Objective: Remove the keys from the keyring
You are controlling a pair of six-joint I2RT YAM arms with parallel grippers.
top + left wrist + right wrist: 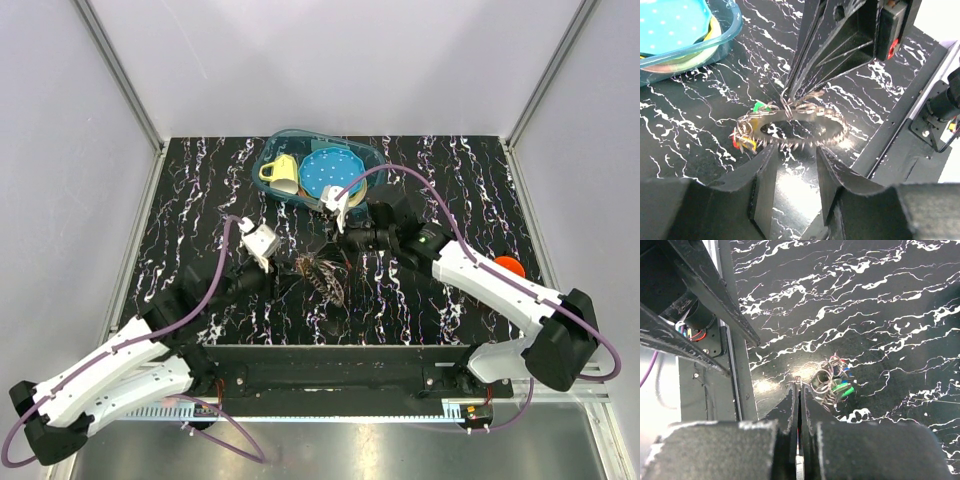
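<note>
The keyring [320, 272] hangs mid-table with its speckled, fringed fob [815, 132] above the black marbled top. Small keys hang on linked rings: a green one [759, 106], and red and yellow ones [742, 144]. In the right wrist view the keys [836, 386] bunch just right of the fingertips. My right gripper [800, 389] is shut on a thin ring of the keyring [787, 102], coming from the far right [345, 250]. My left gripper [792, 167] is open and empty, its jaws just short of the fob's near edge [280, 276].
A clear teal container [372, 158] with a blue dotted plate [328, 172] and a yellow cup [280, 172] stands at the back. An orange object [510, 266] sits behind the right arm. The table's black front rail [330, 365] runs close below the keyring.
</note>
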